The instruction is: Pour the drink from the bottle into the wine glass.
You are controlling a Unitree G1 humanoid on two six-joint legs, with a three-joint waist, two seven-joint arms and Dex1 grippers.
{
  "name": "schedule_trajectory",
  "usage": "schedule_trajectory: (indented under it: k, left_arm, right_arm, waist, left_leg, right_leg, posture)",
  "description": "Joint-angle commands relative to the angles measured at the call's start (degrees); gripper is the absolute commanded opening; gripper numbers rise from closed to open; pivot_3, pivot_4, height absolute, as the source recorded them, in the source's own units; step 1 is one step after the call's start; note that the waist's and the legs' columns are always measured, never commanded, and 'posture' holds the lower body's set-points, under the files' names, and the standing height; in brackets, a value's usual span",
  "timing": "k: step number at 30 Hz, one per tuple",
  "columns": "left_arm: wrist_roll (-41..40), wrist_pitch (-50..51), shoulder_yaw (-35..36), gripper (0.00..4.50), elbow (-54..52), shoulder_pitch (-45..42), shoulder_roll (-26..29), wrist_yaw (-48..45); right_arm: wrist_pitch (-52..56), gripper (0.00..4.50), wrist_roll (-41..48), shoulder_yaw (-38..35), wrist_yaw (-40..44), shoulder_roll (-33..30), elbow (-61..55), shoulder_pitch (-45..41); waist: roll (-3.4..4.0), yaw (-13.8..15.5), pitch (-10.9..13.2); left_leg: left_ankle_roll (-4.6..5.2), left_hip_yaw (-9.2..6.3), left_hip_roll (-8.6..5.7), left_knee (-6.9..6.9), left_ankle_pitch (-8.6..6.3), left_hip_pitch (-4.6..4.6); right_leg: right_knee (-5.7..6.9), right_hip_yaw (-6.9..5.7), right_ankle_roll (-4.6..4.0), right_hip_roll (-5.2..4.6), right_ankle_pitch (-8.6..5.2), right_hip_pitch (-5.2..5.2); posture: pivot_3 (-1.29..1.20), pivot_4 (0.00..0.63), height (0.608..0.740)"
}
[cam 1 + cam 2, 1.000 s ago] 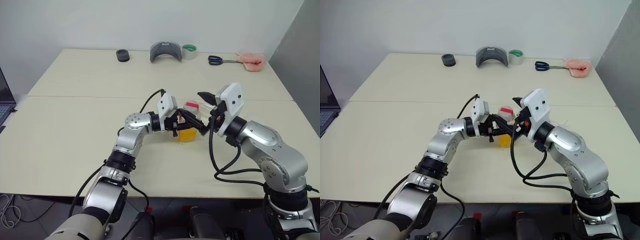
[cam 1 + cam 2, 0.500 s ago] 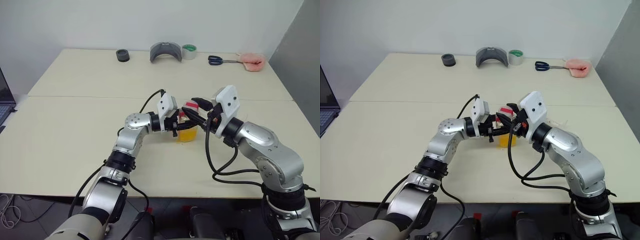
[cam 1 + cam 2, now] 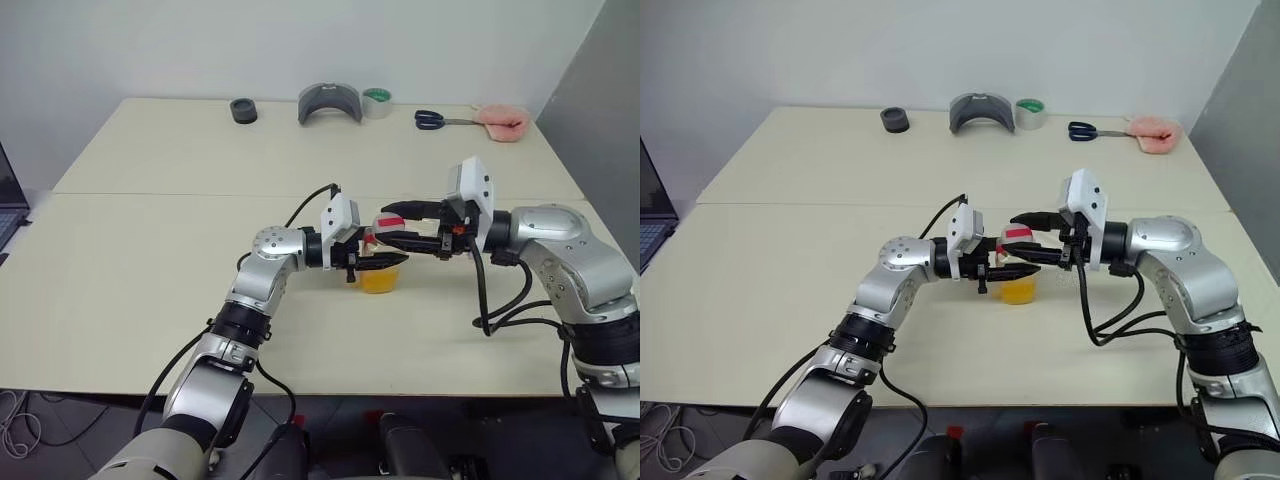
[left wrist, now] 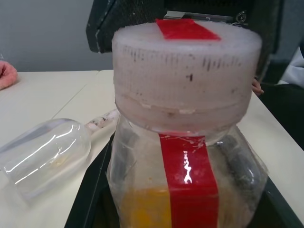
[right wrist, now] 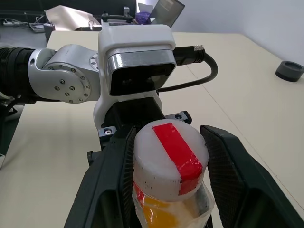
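The bottle (image 3: 380, 262) stands upright at the middle of the table (image 3: 150, 260), a red strip running over its white cap (image 5: 170, 154). The orange drink (image 3: 379, 281) fills only its lower part. My left gripper (image 3: 374, 263) reaches in level from the left and is shut on the bottle's body. From the right, my right gripper (image 3: 384, 224) is shut on the cap, one black finger (image 5: 118, 175) on each side. The wine glass (image 4: 47, 154) lies on its side on the table just behind the bottle, empty.
Along the far edge sit a black round piece (image 3: 243, 110), a grey curved object (image 3: 329, 103), a tape roll (image 3: 377, 102), scissors (image 3: 432, 120) and a pink cloth (image 3: 502, 122). A laptop corner (image 3: 6, 205) shows at the far left.
My right gripper was wide open beside the bottle; it has swung level over the top and closed around the cap. The left gripper has kept the bottle in place.
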Motion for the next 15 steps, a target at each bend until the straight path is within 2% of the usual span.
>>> schedule_trajectory:
  k: [1,6,10,15]
  left_arm:
    - [-0.9,-0.6,1.7,1.77,-2.3,-1.3,-0.1,1.6]
    - [-1.0,0.1,1.9,1.77,-2.4,-1.0,0.1,2.9]
    - [-1.0,0.3,2.2,1.77,-1.4,-1.4,0.1,3.4]
    - [-1.0,0.5,2.7,1.77,0.1,-2.4,-0.2,3.9]
  right_arm:
    - [-0.7,2.77,-0.5,-1.9,-3.1,0.8,-3.6,2.0]
    - [3.6,4.49,1.4,-7.6,-12.9,1.8,-15.1,8.2]
    - [10.7,4.5,1.7,-9.8,-26.0,5.8,-27.0,14.7]
    - [15.7,4.5,-5.4,-3.8,-39.2,11.2,-33.4,17.0]
  waist:
    - [0.0,0.2,0.0]
    - [0.01,0.4,0.0]
    - [0.01,0.4,0.0]
    - [0.01,0.2,0.0]
  left_leg:
    - [0.0,0.0,0.0,0.02,0.0,0.0]
    - [0.0,-0.02,-0.02,0.03,0.0,-0.09]
    - [-0.01,-0.08,0.01,0.02,0.0,-0.11]
    - [-0.01,0.01,0.0,0.0,0.0,-0.05]
  right_leg:
    - [0.0,0.0,0.0,-0.01,0.0,0.0]
    - [-0.03,0.0,0.01,-0.04,0.0,-0.04]
    - [-0.06,-0.01,0.01,-0.03,0.0,-0.03]
    - [0.01,0.06,0.02,0.0,0.0,-0.05]
  posture:
    - [0.0,0.15,0.74]
    - [0.0,0.15,0.74]
    - [0.0,0.15,0.74]
    - [0.0,0.15,0.74]
